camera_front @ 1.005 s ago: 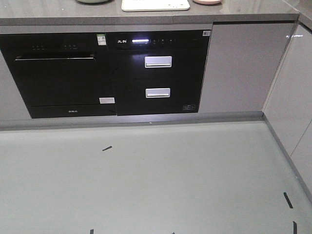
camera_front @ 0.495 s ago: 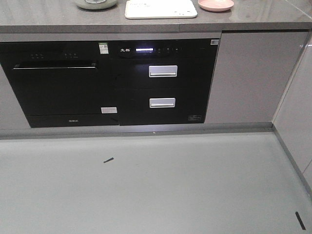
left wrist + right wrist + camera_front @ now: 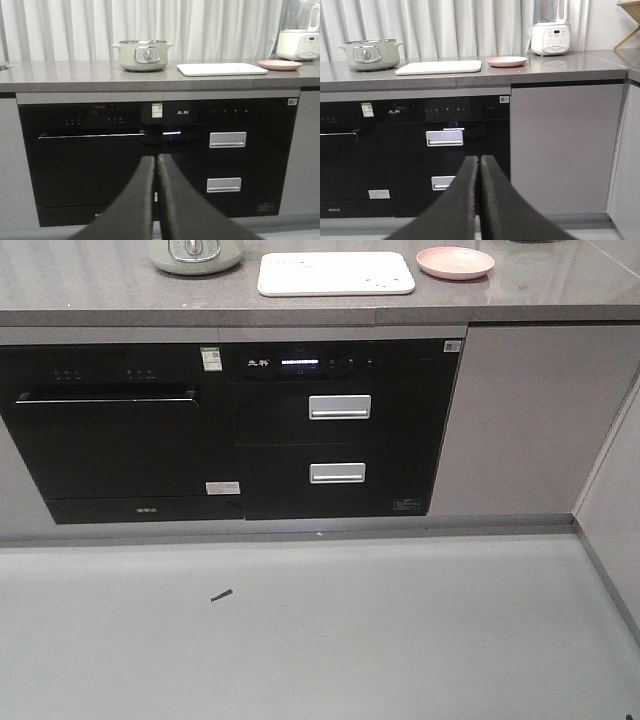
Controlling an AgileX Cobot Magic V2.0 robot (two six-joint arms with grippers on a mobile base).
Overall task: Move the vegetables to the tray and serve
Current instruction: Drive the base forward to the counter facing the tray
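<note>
The tray [image 3: 336,273] lies flat on the tabletop [image 3: 100,285], with the plate [image 3: 455,261] just beside it on one end and a pot [image 3: 143,55] near the other. No leaf shows anywhere: the tray and plate look bare, and the pot's inside is hidden, so where the leaf lies cannot be told.

The left claw [image 3: 154,159] and right claw [image 3: 479,158] both have their fingers pressed together, holding nothing, low before the oven fronts [image 3: 340,430] and well apart from the tabletop.

The likely trouble is reach. With the base out on the floor [image 3: 300,640], an arm stretched from here would probably fall short or strike the tabletop edge.

The front view looks down into the plate and onto the tray. The wrist views see these edge-on, but show the whole pot and a blender [image 3: 550,34].
</note>
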